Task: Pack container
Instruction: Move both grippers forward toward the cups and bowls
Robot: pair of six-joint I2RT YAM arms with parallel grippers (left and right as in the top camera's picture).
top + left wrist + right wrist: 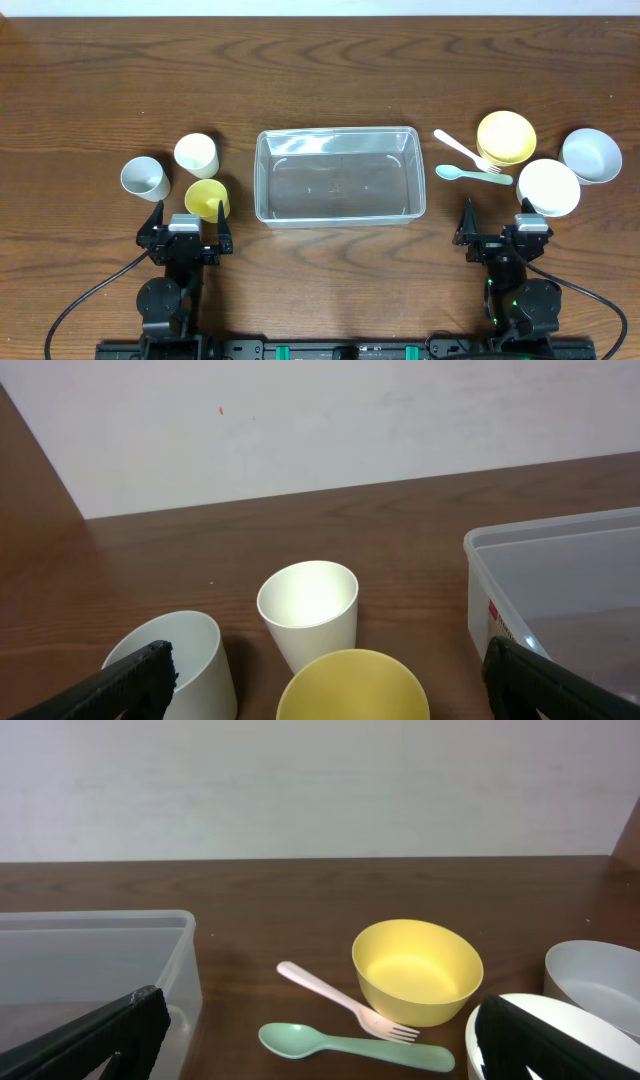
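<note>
Grey plastic cup (145, 178), white cup (196, 154) and yellow cup (207, 198) huddle by the wooden table's (320, 60) left edge; the spread left gripper (188, 212), reaching in, could topple neighbours. Clear rectangular plastic container (338, 180) sits centre, empty; the right gripper (496, 212) is spread too.

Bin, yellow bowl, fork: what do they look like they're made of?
Bin: clear plastic, glossy; see-through walls with bright glints along the rim.
Yellow bowl: likely plastic or melamine, matte; even opaque colour, soft sheen.
Fork: probably plastic, matte; pale, opaque, thick rounded tines.
</note>
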